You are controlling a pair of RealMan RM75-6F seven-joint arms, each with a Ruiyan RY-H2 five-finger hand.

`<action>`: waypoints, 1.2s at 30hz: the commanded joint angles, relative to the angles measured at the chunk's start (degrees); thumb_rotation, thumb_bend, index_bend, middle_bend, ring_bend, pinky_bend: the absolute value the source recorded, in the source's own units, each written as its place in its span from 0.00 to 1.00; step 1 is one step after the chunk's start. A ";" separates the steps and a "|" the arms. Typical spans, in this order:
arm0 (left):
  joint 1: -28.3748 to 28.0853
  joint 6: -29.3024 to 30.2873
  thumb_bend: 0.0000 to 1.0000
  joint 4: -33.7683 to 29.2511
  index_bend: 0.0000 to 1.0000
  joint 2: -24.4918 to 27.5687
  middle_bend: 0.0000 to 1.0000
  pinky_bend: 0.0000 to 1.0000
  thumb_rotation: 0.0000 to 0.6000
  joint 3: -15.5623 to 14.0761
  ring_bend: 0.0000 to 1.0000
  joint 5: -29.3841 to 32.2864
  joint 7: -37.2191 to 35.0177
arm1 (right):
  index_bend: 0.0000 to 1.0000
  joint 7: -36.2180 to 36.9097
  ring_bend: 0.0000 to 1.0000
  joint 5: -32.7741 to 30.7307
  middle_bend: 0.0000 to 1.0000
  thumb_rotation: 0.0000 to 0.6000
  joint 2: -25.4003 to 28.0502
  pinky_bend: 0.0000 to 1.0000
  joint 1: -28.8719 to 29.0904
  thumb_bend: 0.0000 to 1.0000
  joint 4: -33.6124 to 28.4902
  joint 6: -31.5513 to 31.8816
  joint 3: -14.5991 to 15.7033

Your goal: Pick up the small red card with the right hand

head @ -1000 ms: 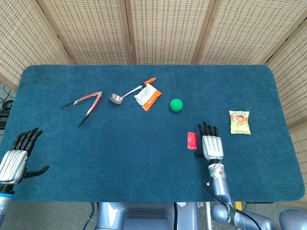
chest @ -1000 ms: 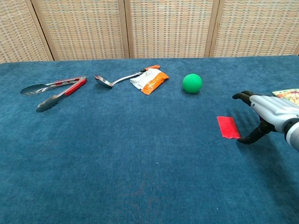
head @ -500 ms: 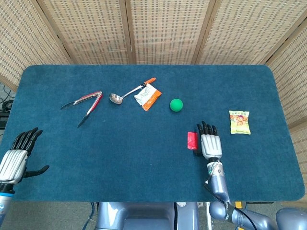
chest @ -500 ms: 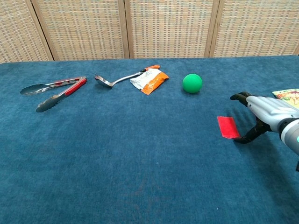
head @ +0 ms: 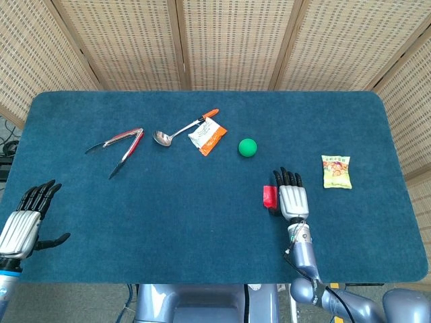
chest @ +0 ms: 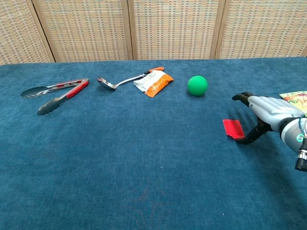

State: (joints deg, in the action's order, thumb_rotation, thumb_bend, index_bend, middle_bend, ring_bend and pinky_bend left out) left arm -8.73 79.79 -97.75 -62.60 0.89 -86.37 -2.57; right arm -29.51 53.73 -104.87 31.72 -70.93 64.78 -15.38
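Observation:
The small red card (head: 269, 196) (chest: 232, 128) lies flat on the blue tablecloth, right of centre. My right hand (head: 291, 196) (chest: 263, 114) hovers at the card's right edge with its fingers arched and apart. In the chest view the thumb tip (chest: 242, 141) reaches the card's near right corner, and nothing is gripped. My left hand (head: 23, 222) is open at the table's front left corner, far from the card; the chest view does not show it.
A green ball (head: 248, 147) sits behind the card. A snack bag (head: 337, 171) lies to the right of my right hand. An orange packet (head: 207, 136), a metal ladle (head: 176, 131) and red-handled tongs (head: 118, 145) lie at the back left.
My right hand has slid left and a little further away, closing in on the card; its thumb now meets the card's near right corner. The left hand has barely moved.

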 commanded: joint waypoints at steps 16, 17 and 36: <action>0.02 0.15 0.18 -0.16 0.00 0.04 0.00 0.00 1.00 -0.14 0.00 -0.29 0.02 | 0.53 1.11 0.00 1.58 0.02 1.00 -0.46 0.00 0.02 0.23 1.08 1.02 0.17; 0.01 0.11 0.18 -0.14 0.00 0.04 0.00 0.00 1.00 -0.14 0.00 -0.26 0.01 | 0.54 0.98 0.00 1.50 0.02 1.00 -0.42 0.00 0.07 0.23 0.99 0.91 0.14; -0.06 0.08 0.18 -0.04 0.00 0.11 0.00 0.00 1.00 -0.10 0.00 -0.22 -0.24 | 0.55 0.37 0.00 0.68 0.02 1.00 -0.41 0.00 0.72 0.34 1.09 -0.16 -0.19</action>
State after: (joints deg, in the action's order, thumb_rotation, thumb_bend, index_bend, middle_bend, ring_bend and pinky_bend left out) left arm -8.79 79.87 -97.79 -62.49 0.78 -86.60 -2.81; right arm -29.14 54.40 -105.28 32.45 -69.83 64.62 -15.57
